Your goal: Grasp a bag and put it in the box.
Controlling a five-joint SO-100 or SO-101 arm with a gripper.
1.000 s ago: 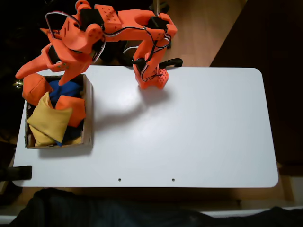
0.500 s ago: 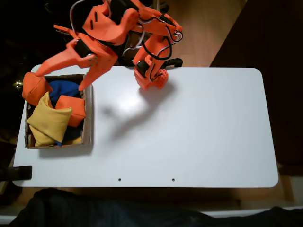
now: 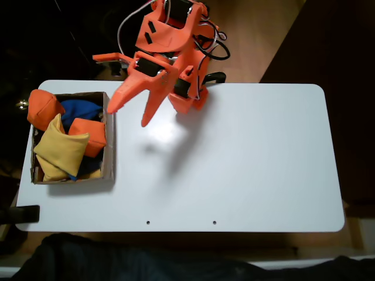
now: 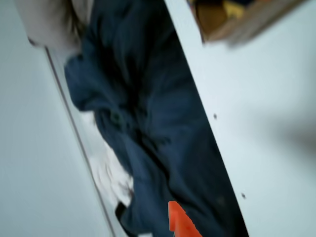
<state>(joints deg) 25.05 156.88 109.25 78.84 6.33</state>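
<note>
The plump orange bag (image 3: pixel 43 109) lies at the far-left corner of the brown cardboard box (image 3: pixel 109 147), partly over its rim. My orange gripper (image 3: pixel 128 117) hangs open and empty above the white table, just right of the box, fingers pointing down-left in the fixed view. The blurred wrist view catches a corner of the box (image 4: pixel 237 22) at the top and one orange fingertip (image 4: pixel 179 223) at the bottom edge.
Inside the box lie a flatter orange bag (image 3: pixel 89 136), a yellow bag (image 3: pixel 58 153) and a blue one (image 3: pixel 79 109). The white table (image 3: pixel 246 164) spreads to the right. Dark blue cloth (image 4: pixel 148 128) lies past the table's front edge. The arm's base (image 3: pixel 188 96) stands at the back edge.
The open gripper has swung right and lifted, from over the plump orange bag at the box's corner to above the table beside the box. The bags have not moved.
</note>
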